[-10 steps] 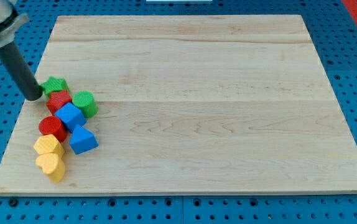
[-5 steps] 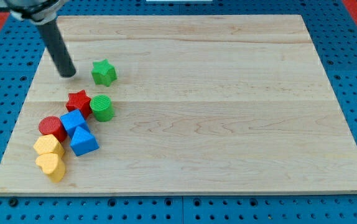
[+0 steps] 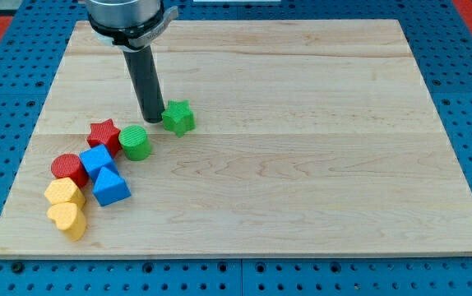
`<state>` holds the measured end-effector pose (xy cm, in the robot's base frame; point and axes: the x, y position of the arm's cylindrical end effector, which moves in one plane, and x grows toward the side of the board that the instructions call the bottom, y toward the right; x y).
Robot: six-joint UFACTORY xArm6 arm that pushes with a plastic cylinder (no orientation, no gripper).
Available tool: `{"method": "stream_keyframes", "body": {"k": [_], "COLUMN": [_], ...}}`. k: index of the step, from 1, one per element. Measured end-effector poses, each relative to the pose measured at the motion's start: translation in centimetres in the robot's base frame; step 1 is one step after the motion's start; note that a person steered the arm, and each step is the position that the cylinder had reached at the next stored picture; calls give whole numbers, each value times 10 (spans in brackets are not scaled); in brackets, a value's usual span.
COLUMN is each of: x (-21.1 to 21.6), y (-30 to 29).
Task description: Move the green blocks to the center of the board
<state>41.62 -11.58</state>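
- Take the green star block (image 3: pixel 178 117) as your landmark: it lies apart from the other blocks, left of the middle of the wooden board (image 3: pixel 318 189) and a little toward the view's top.
- My tip (image 3: pixel 153 120) sits just to the view's left of that star, touching it or nearly so. You have it on the side away from the centre, so a push toward the view's right and slightly down would carry the star inward.
- The rig has no jaws to open or close; you only have the rod's end, which pushes by sliding.
- The green cylinder block (image 3: pixel 136 142) stands below and to the left of the star, near it but apart, and touches or almost touches the red star block (image 3: pixel 104 133) on its left.
- Further down-left of the star you see the rest of the cluster:
  - the red cylinder block (image 3: pixel 69 169)
  - two blue blocks (image 3: pixel 103 174)
  - two yellow blocks (image 3: pixel 66 207)
- By my judgement neither green block is at the centre yet; the cylinder probably needs its own approach from the left, clear of the red star.
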Motion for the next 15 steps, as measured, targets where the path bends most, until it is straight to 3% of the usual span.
{"method": "stream_keyframes", "body": {"k": [2, 4, 6, 7, 11, 12, 15], "x": [17, 2, 101, 96, -14, -12, 26], "y": [40, 47, 33, -21, -63, -2, 17]}}
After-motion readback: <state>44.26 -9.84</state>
